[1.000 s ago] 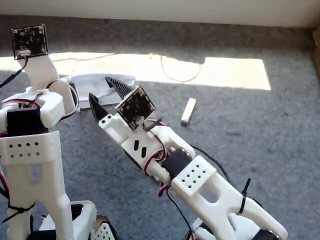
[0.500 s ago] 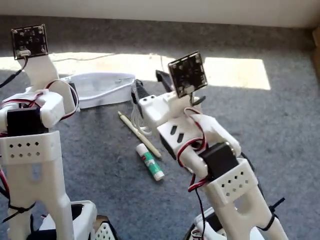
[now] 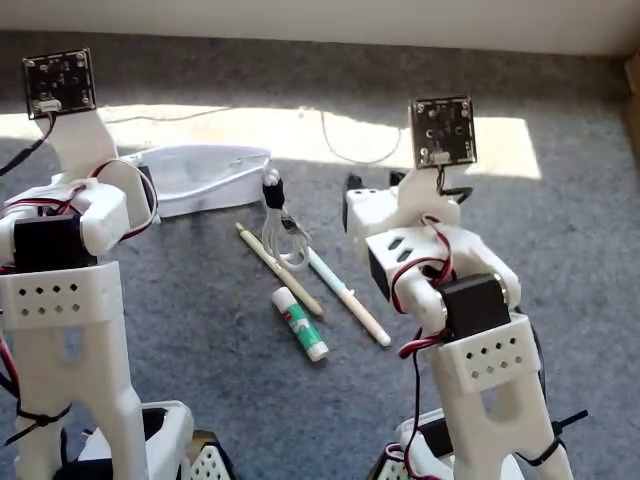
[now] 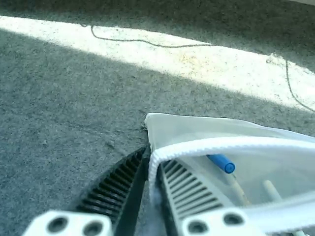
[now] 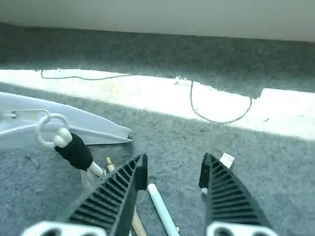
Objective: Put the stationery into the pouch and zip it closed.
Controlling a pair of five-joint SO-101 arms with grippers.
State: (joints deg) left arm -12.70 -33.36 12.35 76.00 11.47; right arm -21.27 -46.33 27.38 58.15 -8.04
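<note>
The clear white pouch point(image 3: 205, 175) lies on the grey carpet at the back left. My left gripper point(image 4: 150, 153) is shut on the pouch's zip rim point(image 4: 221, 145) at its end, and a blue-tipped item point(image 4: 221, 163) lies inside. In front of the pouch lie a pencil point(image 3: 278, 268), a glue stick point(image 3: 300, 322), a white pen point(image 3: 345, 295) and a black-and-white item with a ring point(image 3: 273, 205). My right gripper point(image 5: 173, 164) hangs open above the carpet to the right of these, over the white pen point(image 5: 160, 206). A small white eraser point(image 5: 226, 160) shows just past its finger.
A thin cable point(image 3: 350, 150) loops across the sunlit strip of carpet behind the pouch. A pale wall edge point(image 3: 320, 20) runs along the back. The right arm's body point(image 3: 450, 300) stands over the carpet right of the pen.
The right arm has swung from over the pouch to the right. That uncovered the pencil, glue stick and pen and now hides the eraser in the high view. The left arm kept still.
</note>
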